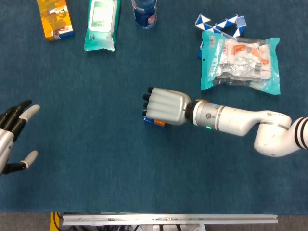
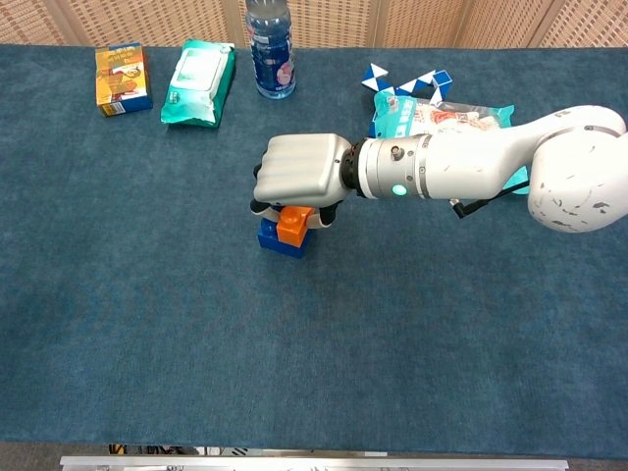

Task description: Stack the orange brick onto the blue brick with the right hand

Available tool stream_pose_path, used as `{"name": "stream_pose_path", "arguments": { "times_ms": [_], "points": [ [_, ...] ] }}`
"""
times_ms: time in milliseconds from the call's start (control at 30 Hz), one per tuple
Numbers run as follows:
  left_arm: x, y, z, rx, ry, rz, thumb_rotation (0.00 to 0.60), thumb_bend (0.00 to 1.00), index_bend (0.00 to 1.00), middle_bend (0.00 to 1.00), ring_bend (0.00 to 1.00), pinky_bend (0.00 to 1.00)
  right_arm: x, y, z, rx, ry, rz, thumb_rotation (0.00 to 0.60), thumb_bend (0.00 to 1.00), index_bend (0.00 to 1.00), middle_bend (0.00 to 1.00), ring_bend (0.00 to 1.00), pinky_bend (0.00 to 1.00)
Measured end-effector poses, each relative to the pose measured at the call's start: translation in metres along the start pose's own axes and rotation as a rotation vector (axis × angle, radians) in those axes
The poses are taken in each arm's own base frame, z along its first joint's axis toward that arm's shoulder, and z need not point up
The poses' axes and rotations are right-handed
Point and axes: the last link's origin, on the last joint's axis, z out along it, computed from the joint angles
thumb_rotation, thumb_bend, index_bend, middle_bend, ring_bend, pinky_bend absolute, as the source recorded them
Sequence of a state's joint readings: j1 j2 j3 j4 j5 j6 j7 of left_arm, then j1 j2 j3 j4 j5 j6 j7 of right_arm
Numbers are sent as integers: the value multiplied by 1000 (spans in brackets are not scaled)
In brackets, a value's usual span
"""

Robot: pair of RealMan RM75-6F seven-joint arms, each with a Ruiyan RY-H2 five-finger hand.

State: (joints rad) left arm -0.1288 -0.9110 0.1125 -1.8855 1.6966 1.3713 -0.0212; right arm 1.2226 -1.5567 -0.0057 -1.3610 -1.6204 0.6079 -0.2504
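Note:
My right hand [image 2: 299, 179] [image 1: 165, 106] hangs palm down over the two bricks in the middle of the table, its fingers curled around the orange brick [image 2: 292, 224]. The orange brick sits on top of the blue brick [image 2: 279, 240], which rests on the blue cloth. In the head view only slivers of the orange brick [image 1: 159, 123] and the blue brick [image 1: 148, 120] peek out under the hand. My left hand [image 1: 13, 134] lies far to the left at the frame's edge, fingers spread and holding nothing.
Along the far edge stand an orange box [image 2: 122, 78], a green wipes pack [image 2: 198, 81] and a water bottle [image 2: 269, 47]. A blue-and-white snake puzzle [image 2: 404, 80] and a plastic packet [image 1: 239, 63] lie behind my right forearm.

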Motion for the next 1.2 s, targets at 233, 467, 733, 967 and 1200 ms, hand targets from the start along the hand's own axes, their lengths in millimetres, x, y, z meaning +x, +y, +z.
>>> {"name": "stream_pose_path", "arguments": {
  "times_ms": [233,467,733,967,1200],
  "points": [
    [1,0,0,-1,3,-2,600,275,64,70,104,208,5,2,-2,-11,18,16,600,255,474,421,309,370],
    [0,0,1,-2,2,-1,600,274,49,69,102,207,11,8,-9,-33,22,34,600,174,62,275,189,286],
    [2,-1,2,2,8,-4,600,274,45,69,102,206,13,17,-23,-80,37,47,600,173,18,245,175,282],
    [7,-7,5,21,48,1,600,275,46,72,101,207,16,38,-65,-230,95,93,600,196,72,272,174,281],
    [9,-14,9,36,85,24,600,275,51,73,101,206,5,49,-122,-443,117,112,600,254,271,353,247,310]
  ]
}}
